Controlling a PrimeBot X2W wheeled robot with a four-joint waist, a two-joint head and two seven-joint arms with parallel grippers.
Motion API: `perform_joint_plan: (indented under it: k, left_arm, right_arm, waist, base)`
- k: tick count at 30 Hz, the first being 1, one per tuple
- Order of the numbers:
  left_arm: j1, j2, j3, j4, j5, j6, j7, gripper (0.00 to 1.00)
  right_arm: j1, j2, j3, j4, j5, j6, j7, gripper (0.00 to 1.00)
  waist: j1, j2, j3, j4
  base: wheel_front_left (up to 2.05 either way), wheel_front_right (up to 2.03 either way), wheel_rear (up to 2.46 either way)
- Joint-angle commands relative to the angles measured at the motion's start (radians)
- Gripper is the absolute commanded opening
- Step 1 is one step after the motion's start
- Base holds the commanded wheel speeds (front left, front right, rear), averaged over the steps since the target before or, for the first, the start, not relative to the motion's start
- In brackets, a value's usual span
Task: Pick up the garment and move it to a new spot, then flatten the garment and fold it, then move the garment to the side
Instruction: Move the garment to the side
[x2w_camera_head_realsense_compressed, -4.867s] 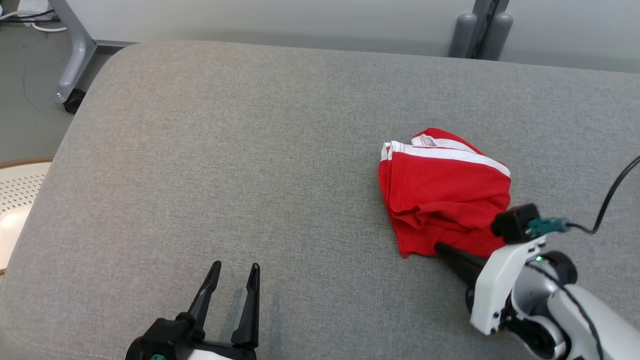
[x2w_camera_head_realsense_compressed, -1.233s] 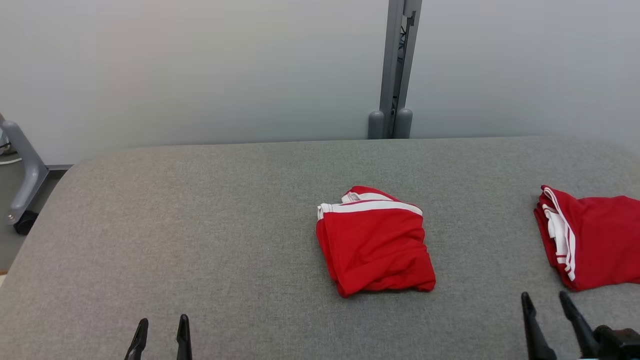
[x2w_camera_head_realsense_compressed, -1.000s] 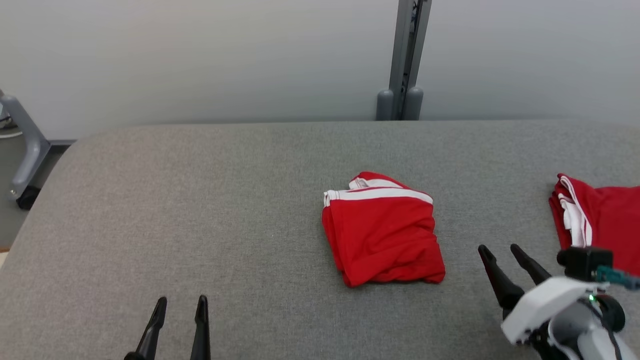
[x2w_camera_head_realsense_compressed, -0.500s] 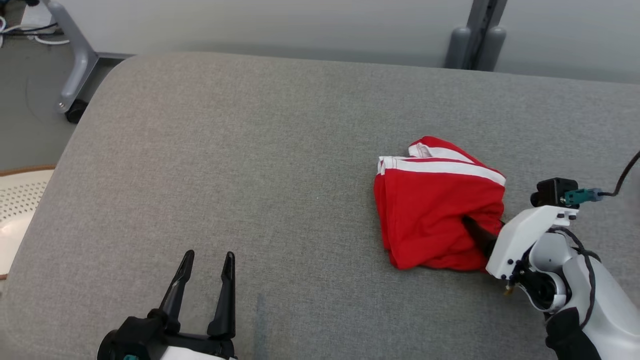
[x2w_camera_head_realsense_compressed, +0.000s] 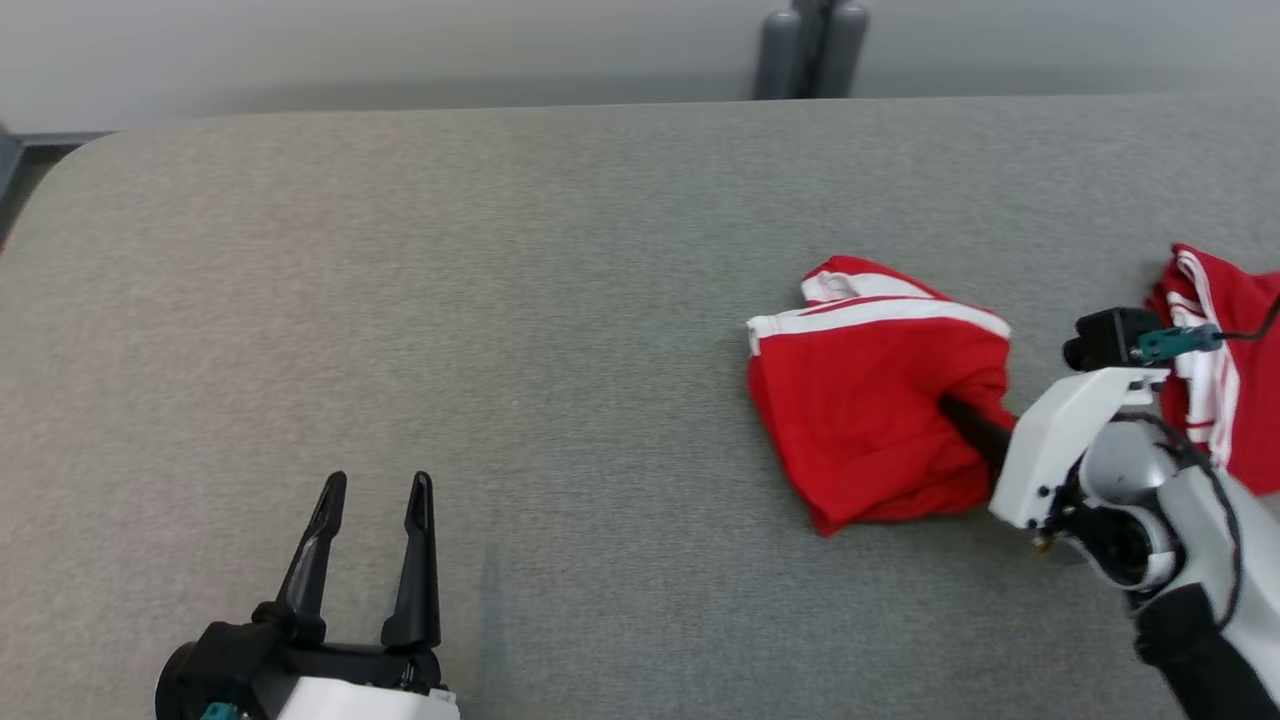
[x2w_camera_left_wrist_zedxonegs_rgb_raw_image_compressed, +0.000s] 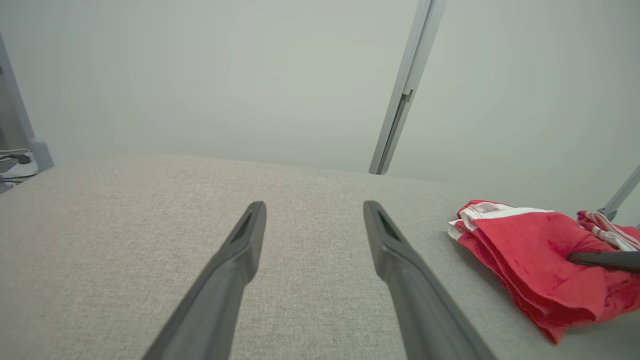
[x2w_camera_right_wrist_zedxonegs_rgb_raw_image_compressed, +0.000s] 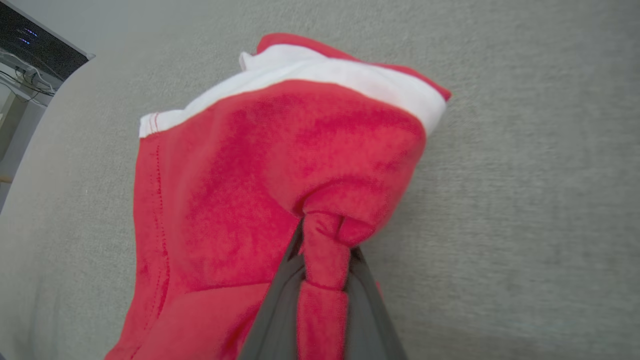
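The right gripper (x2w_camera_right_wrist_zedxonegs_rgb_raw_image_compressed: 324, 235) pinches an edge fold of the garment (x2w_camera_right_wrist_zedxonegs_rgb_raw_image_compressed: 235, 180); the left gripper (x2w_camera_head_realsense_compressed: 378, 488) is open. The cloth seems soft and light; perhaps only the top layers are caught.

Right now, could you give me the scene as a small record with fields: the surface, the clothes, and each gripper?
surface: grey, padded
garment: red with a white band, folded, right of centre
second garment: red and white, at the right edge, apart from the first
left gripper: open, over bare surface, holds nothing
right gripper: shut on a fold of the garment, at its right side
task stage: garment gripped, already folded
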Motion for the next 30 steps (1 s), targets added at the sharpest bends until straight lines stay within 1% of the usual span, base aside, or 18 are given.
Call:
perform_joint_plan:
  k: [1, 3, 6, 10, 12, 15, 18, 20, 22, 24, 25, 26, 27, 30]
  left_arm:
    - [-0.019, 0.003, 0.005, -0.008, 0.009, -0.007, -0.002, 1.0]
    - [-0.031, 0.004, 0.011, -0.013, 0.02, -0.013, -0.002, 1.0]
    - [-0.051, 0.003, 0.011, -0.012, 0.032, -0.023, -0.002, 1.0]
    - [-0.079, 0.004, 0.005, -0.002, 0.05, -0.037, -0.001, 1.0]
    - [-0.089, 0.004, 0.002, 0.004, 0.055, -0.042, -0.002, 1.0]
    - [-0.105, 0.004, -0.006, 0.015, 0.062, -0.051, -0.002, 1.0]
    - [-0.11, 0.004, -0.012, 0.021, 0.064, -0.053, -0.002, 1.0]
    - [-0.116, 0.004, -0.017, 0.025, 0.064, -0.055, -0.001, 1.0]
    - [-0.115, 0.003, -0.019, 0.029, 0.064, -0.054, -0.002, 1.0]
    - [-0.115, 0.004, -0.021, 0.033, 0.062, -0.057, -0.001, 1.0]
    - [-0.116, 0.003, -0.021, 0.034, 0.062, -0.056, -0.002, 1.0]
    - [-0.116, 0.004, -0.02, 0.032, 0.055, -0.05, -0.002, 1.0]
    - [-0.109, 0.003, -0.017, 0.03, 0.05, -0.043, -0.002, 1.0]
    - [-0.094, 0.003, -0.013, 0.029, 0.043, -0.037, -0.002, 1.0]
  right_arm:
    - [-0.016, -0.036, 0.004, -0.022, -0.012, 0.001, 0.01, 0.0]
    - [-0.045, -0.104, 0.021, -0.076, -0.028, 0.001, 0.04, 0.0]
    - [-0.09, -0.183, 0.032, -0.151, -0.03, 0.001, 0.11, 0.0]
    - [-0.15, -0.264, 0.01, -0.208, -0.025, 0.001, 0.215, 0.0]
    - [-0.172, -0.293, -0.017, -0.198, -0.037, 0.001, 0.256, 0.0]
    - [-0.204, -0.327, -0.071, -0.147, -0.075, 0.0, 0.285, 0.0]
    - [-0.224, -0.344, -0.09, -0.11, -0.104, 0.0, 0.303, 0.0]
    - [-0.244, -0.373, -0.099, -0.076, -0.157, 0.0, 0.309, 0.0]
    - [-0.255, -0.39, -0.102, -0.039, -0.216, 0.0, 0.281, 0.02]
    - [-0.272, -0.397, -0.145, 0.02, -0.303, 0.0, 0.197, 0.48]
    - [-0.266, -0.389, -0.145, 0.052, -0.345, 0.0, 0.177, 1.0]
    - [-0.255, -0.375, -0.141, 0.082, -0.378, 0.0, 0.166, 1.0]
    - [-0.253, -0.374, -0.144, 0.123, -0.445, 0.0, 0.137, 1.0]
    - [-0.245, -0.36, -0.136, 0.138, -0.478, 0.0, 0.114, 1.0]
  waist:
    - [0.0, 0.0, 0.023, -0.099]
    - [0.0, 0.0, 0.039, -0.146]
    - [0.0, 0.0, 0.065, -0.2]
    - [0.0, 0.0, 0.097, -0.229]
    - [0.0, 0.0, 0.113, -0.228]
    - [0.0, 0.0, 0.139, -0.21]
    - [0.0, 0.0, 0.153, -0.191]
    - [0.0, 0.0, 0.167, -0.171]
    - [0.0, 0.0, 0.174, -0.152]
    - [0.0, 0.0, 0.182, -0.134]
    - [0.0, 0.0, 0.183, -0.127]
    - [0.0, 0.0, 0.182, -0.122]
    - [0.0, 0.0, 0.176, -0.117]
    - [0.0, 0.0, 0.163, -0.12]
  base:
    - [0.0, 0.0, 0.0]
    - [0.0, 0.0, 0.0]
    - [0.0, 0.0, 0.0]
    - [0.0, 0.0, 0.0]
    - [0.0, 0.0, 0.0]
    - [0.0, 0.0, 0.0]
    - [0.0, 0.0, 0.0]
    - [0.0, 0.0, 0.0]
    - [0.0, 0.0, 0.0]
    - [0.0, 0.0, 0.0]
    - [0.0, 0.0, 0.0]
    - [0.0, 0.0, 0.0]
    - [0.0, 0.0, 0.0]
    - [0.0, 0.0, 0.0]
